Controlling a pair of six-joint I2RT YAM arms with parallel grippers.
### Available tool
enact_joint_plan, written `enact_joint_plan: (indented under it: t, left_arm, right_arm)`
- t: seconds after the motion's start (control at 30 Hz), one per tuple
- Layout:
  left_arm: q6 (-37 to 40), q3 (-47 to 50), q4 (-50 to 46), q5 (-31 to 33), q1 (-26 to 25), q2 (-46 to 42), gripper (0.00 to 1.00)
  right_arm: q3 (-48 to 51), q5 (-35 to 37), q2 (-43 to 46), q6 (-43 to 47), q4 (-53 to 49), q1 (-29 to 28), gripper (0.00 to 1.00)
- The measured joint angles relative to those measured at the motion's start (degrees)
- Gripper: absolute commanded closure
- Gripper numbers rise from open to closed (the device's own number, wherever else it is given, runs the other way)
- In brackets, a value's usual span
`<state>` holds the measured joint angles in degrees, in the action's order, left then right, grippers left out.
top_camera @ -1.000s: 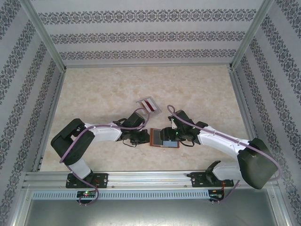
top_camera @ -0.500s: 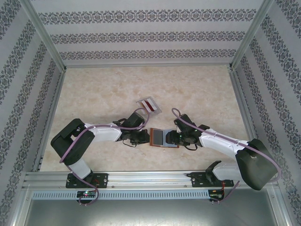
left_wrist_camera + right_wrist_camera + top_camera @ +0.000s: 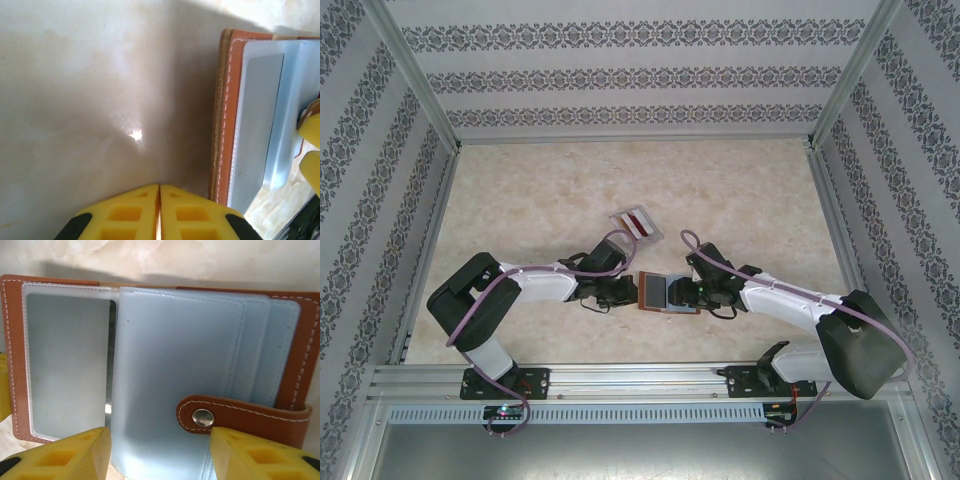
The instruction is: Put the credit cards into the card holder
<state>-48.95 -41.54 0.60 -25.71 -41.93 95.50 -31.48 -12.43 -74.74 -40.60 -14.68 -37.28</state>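
Now the card holder (image 3: 667,293) lies open on the tabletop (image 3: 540,200). The left claw (image 3: 159,192) is pressed together beside it. The right claw (image 3: 159,440) is spread.

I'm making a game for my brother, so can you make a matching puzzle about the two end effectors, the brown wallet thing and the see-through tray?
Things:
1. left end effector
2. right end effector
3. card holder
4. clear tray

States or places:
A. lying open, grey inside
B. fingers pressed together
C. farther back on the table
D. fingers apart

Pairs: 1-B, 2-D, 3-A, 4-C
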Motion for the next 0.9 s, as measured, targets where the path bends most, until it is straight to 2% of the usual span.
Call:
enact_joint_plan:
  t: [0.2, 0.5, 0.9]
  left_arm:
    - [-0.7, 0.6, 1.0, -0.2, 0.0, -0.2, 0.91]
    - [-0.9, 0.9, 1.6, -0.3, 0.0, -0.3, 0.91]
    - [-0.9, 1.1, 1.8, -0.4, 0.0, -0.3, 0.92]
  right_arm:
    - [0.0, 0.0, -0.7, -0.2, 1.0, -0.1, 0.53]
    - [-0.4, -1.8, -3.6, -3.0, 5.9, -0.4, 0.53]
    - [-0.4, -4.7, -5.2, -5.8, 9.7, -1.2, 0.69]
